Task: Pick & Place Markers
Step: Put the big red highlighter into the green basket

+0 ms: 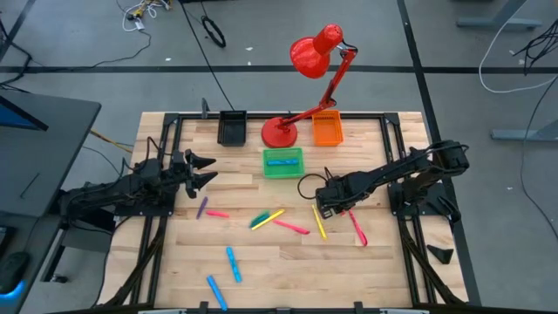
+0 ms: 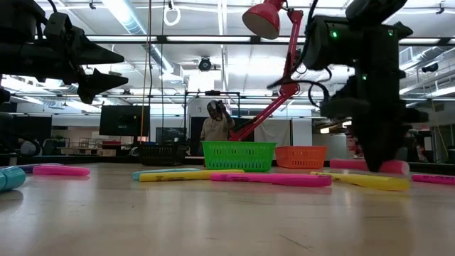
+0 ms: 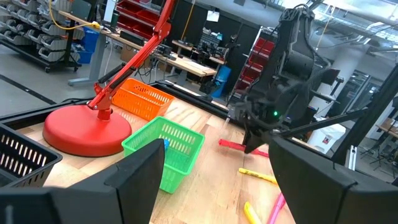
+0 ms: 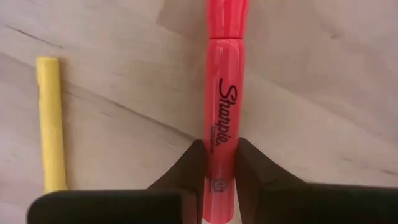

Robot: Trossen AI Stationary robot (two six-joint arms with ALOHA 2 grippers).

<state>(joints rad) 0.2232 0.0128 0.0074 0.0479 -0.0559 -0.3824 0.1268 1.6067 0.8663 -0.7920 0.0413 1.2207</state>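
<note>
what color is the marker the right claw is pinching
Pink-red marker, clearest in the right wrist view.

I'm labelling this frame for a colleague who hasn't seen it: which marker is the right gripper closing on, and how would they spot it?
Start at the green bin mid-table, then go toward the right arm to the right gripper, low over the wood. Between its fingers lies a pink Sharpie marker. A yellow marker lies just beside it, untouched; the pink one alone is pinched by the closed fingers.

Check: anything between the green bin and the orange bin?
Bare wood only, per the high view: the green bin and orange bin sit apart; the red lamp base stands off to the side.
</note>
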